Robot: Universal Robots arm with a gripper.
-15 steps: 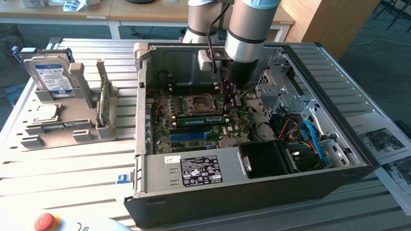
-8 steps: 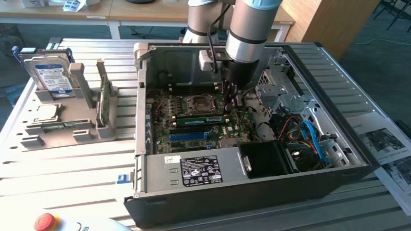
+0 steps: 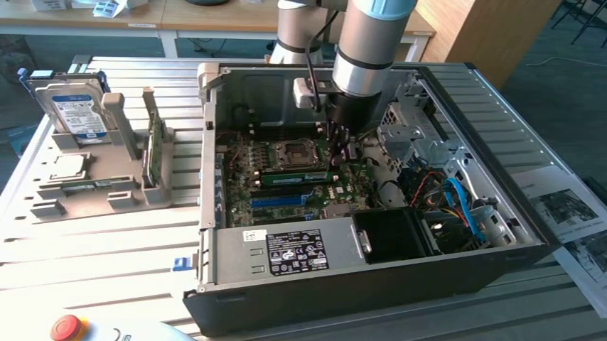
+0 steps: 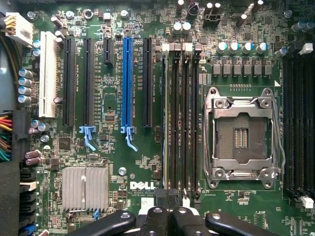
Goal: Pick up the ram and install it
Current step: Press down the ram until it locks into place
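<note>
The ram [image 3: 296, 175], a long green stick, lies along the motherboard [image 3: 284, 188] between the processor socket [image 3: 289, 153] and the blue slot strip [image 3: 283, 201], apparently seated in a memory slot. My gripper [image 3: 334, 155] reaches down inside the open computer case [image 3: 379, 270], just above the stick's end on the exterior view's right. In the wrist view the black fingers [image 4: 153, 221] meet, so my gripper [image 4: 170, 219] is shut, in line with the row of dark memory slots [image 4: 182, 123]. I cannot tell whether it touches the ram.
On the exterior view's left a grey fixture [image 3: 95, 188] holds a blue-labelled hard drive [image 3: 76, 106] and another thin green board [image 3: 155, 149] on edge. Cables [image 3: 460, 202] and a drive cage [image 3: 413, 135] crowd the case's right. A red stop button [image 3: 68, 328] sits at the front.
</note>
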